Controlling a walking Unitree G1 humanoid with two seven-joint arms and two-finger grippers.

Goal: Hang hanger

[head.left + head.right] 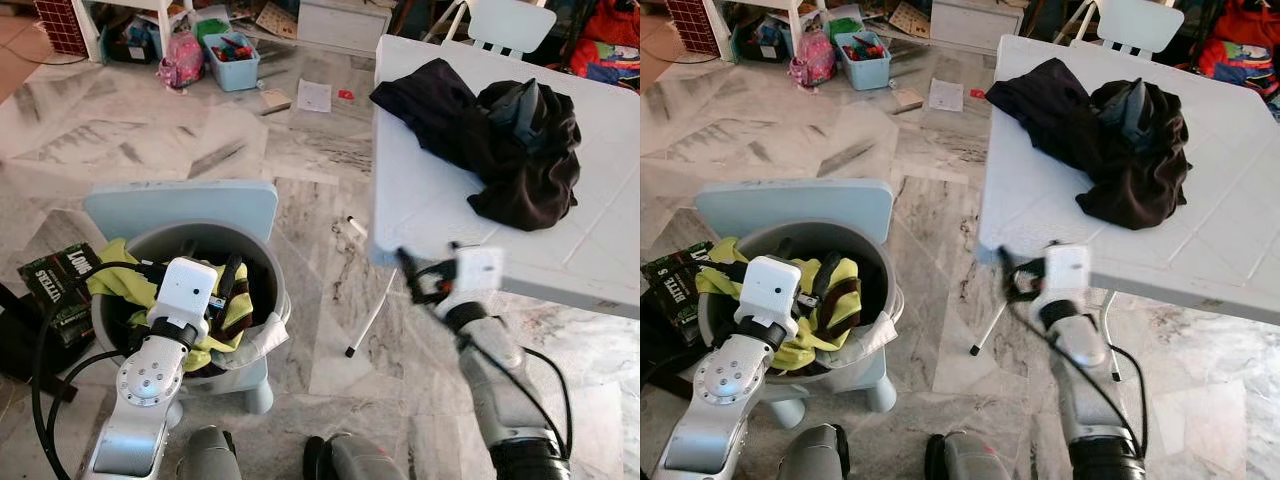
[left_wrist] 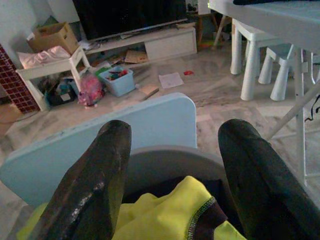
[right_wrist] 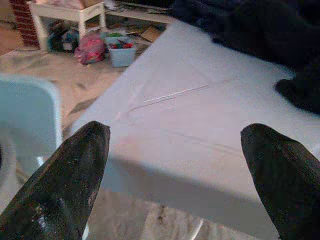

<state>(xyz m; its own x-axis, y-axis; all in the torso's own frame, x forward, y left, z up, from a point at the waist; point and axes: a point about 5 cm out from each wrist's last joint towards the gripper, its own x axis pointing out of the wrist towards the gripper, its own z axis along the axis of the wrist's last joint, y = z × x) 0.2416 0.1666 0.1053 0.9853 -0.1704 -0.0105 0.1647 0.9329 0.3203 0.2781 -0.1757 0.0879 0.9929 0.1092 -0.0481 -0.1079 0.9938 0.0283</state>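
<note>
Hovering above the grey tub [image 1: 268, 262], my left claw [image 2: 175, 132] is released, its 2 fingers spread over a yellow garment [image 2: 175, 210] heaped with darker cloth inside. The tub stands on a pale blue chair [image 1: 180, 205]. My right claw [image 3: 177, 130] is likewise released, fingers wide, poised near the edge of the white table [image 1: 430, 200], well short of the dark clothes [image 1: 500, 140] piled there.

The hanger I cannot tell apart from the cloth; by my judgement it lies buried either in the tub or under the dark pile.

Handling, as judged: a hanger should be light, stiff and rather smooth, so it may twist between 2 narrow fingers. Its hook is likely to snag soft fabric on the way out. The best hold would be the neck just beneath the hook, leaving the hook free for the rail.
</note>
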